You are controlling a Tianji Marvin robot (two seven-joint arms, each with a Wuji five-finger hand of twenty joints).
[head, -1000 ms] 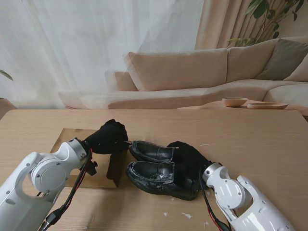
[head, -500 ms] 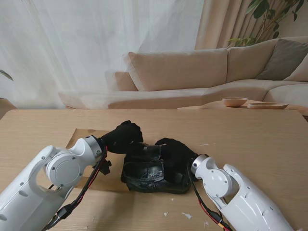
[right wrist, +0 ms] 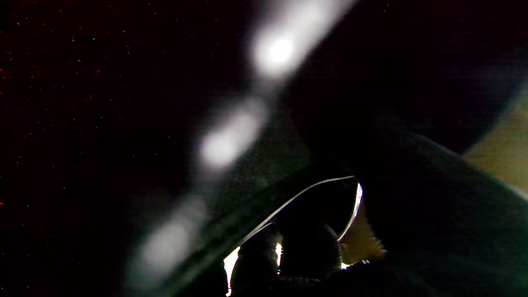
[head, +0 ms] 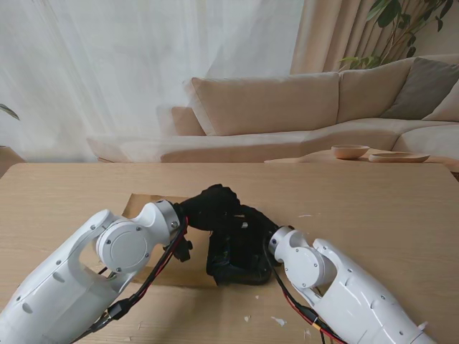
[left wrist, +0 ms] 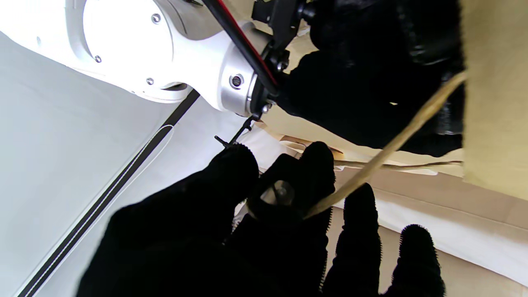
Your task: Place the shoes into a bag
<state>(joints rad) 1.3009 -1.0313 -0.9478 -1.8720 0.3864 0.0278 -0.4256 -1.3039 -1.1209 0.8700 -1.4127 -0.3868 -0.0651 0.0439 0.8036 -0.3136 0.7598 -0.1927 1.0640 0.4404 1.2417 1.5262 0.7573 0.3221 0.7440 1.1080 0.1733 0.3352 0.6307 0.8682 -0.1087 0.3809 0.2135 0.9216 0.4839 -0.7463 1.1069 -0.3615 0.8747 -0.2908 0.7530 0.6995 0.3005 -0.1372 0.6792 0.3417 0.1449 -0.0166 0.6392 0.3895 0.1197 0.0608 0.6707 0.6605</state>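
The left hand (head: 214, 204) had closed its gloved fingers (left wrist: 317, 173) on the cord handle of the brown paper bag (head: 154, 208), pinching it so the mouth stayed lifted; in the left wrist view the cord ran straight out from between thumb and forefinger. The right hand (head: 252, 223) was clamped on the black leather shoes (head: 237, 261), though its own camera showed almost nothing but dark, glossy leather and a few blurred highlights.

Over the previous second both arms had swung in from wider positions. The bag, which had lain farther to the left with its mouth beside the shoes, had been drawn across toward the middle of the worktop (head: 373, 208). The shoes, seen earlier side by side and in full, had turned and slid toward the bag, so that only a dark end block of them remained visible from the stand, just beside the bag's opening. I judged this to mean the insertion was under way: bag held open, footwear being pushed at the mouth, but not yet clearly inside.

Counted: two shoes earlier, now merged into one dark mass; one bag; two hands; two bowls (head: 350, 151) on the low table by the sofa (head: 287, 107).
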